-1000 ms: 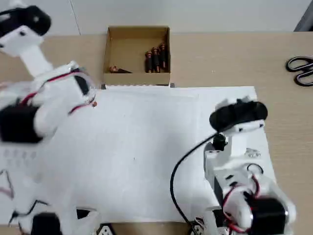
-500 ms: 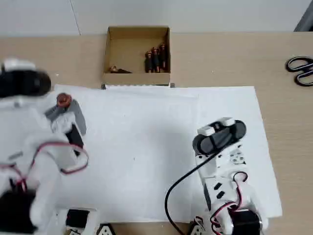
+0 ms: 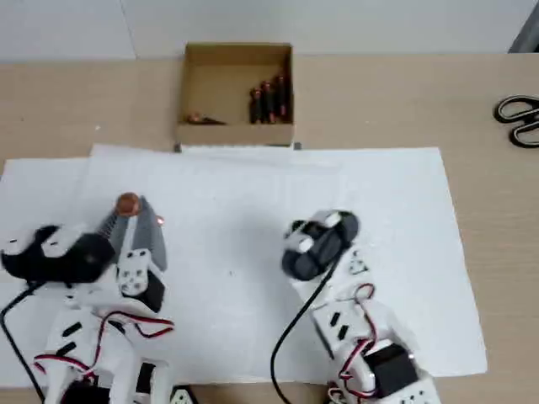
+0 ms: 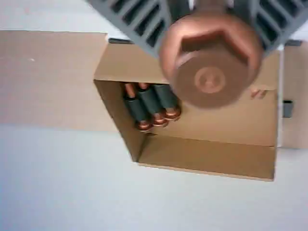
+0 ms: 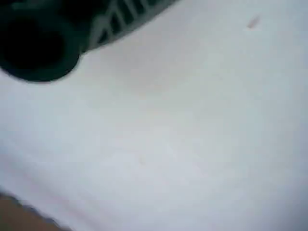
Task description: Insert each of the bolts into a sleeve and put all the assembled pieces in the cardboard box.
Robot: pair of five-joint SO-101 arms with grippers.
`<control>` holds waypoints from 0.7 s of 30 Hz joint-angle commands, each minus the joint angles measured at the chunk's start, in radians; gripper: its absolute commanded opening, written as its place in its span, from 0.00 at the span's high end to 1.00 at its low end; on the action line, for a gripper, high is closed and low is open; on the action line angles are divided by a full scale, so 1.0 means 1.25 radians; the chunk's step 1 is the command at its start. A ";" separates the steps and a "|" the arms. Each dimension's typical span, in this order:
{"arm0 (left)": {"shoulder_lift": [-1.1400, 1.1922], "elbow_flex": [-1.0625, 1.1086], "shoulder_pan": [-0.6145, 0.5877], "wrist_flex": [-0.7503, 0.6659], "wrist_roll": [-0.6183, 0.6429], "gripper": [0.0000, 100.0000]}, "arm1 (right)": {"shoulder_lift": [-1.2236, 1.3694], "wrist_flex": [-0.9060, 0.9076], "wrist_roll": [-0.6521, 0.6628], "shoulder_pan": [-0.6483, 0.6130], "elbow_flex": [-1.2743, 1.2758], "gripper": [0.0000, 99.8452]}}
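My left gripper (image 3: 130,215) is low over the white paper at the front left, shut on a copper bolt (image 3: 127,203) whose head points up. In the left wrist view the bolt head (image 4: 210,67) sits between the grey fingers (image 4: 137,17). The cardboard box (image 3: 202,84) stands past the paper's far edge. Three assembled pieces (image 3: 268,101) lie side by side at its right wall, and another piece (image 3: 200,119) lies at the near left. The right arm (image 3: 320,240) hangs over the paper's middle front. In the right wrist view a black sleeve (image 5: 33,45) lies against a grey finger (image 5: 125,17), close above the paper.
A large white paper sheet (image 3: 253,219) covers the table's front half. Scissors (image 3: 518,118) lie on the bare wood at the far right. Open paper lies between the two arms and the box.
The left arm has swung back from beside the box to the front left, keeping the bolt. The right arm has drawn left and toward the middle of the paper.
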 commanded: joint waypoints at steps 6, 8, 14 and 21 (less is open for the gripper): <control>-0.014 0.071 0.086 -0.137 0.091 0.99 | -0.010 -0.228 -0.002 -0.131 0.103 1.00; -0.014 0.088 0.088 -0.171 0.114 0.99 | -0.010 -0.245 -0.002 -0.145 0.104 1.00; -0.014 0.127 0.177 -0.191 0.164 0.99 | -0.010 -0.245 -0.002 -0.149 0.104 1.00; -0.012 0.125 0.287 -0.215 0.203 0.99 | -0.010 -0.170 -0.002 -0.175 0.104 1.00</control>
